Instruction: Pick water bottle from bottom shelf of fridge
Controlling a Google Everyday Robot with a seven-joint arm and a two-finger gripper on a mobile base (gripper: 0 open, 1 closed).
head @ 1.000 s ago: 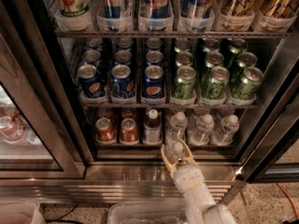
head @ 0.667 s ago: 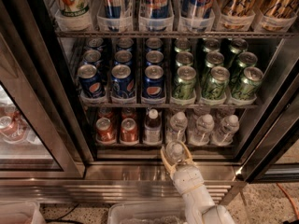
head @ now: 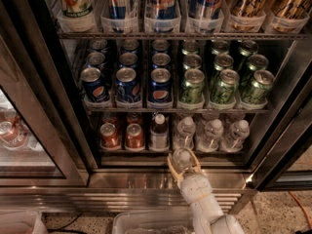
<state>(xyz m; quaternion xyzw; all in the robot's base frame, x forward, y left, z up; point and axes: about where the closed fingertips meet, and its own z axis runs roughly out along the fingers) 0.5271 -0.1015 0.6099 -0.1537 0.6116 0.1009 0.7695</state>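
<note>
Tool (head: 183,160): just in front of the desk's front edge, near its middle, above the steel base strip (head: 146,179); clenched round a bottle, with a tan finger (head: 195,169) curving along each side of it.
Bottle (head: 183,155): clear, colourless water, seen from above; gripped by the tool, out of the desk's lanes and apart from the others like it.
Arm (head: 204,206): white, rising from the bottom of the view to the tool.
Desk (head: 122,151): the lowest rack of the fridge (head: 68,106), thin metal with clear tray lanes.
Desk, left end: two lanes of red cans (head: 122,135), the front ones at the front edge.
Desk, middle: brown bottle (head: 158,130) with a white cap, upright, just beside the red cans.
Desk, right half: three lanes of spare bottles (head: 212,133), upright; the leftmost stands just behind the tool and next to the brown bottle.
Rack above: blue cans (head: 129,84) on the left, green cans (head: 222,84) on the right, three lanes each.
Top rack: tall cans (head: 161,4) in clear holders.
Left of the fridge frame: glass door (head: 29,130) with more red cans behind it.
Floor: speckled; a clear bin (head: 146,222) beside the arm, an orange cable (head: 298,209) at the right.
</note>
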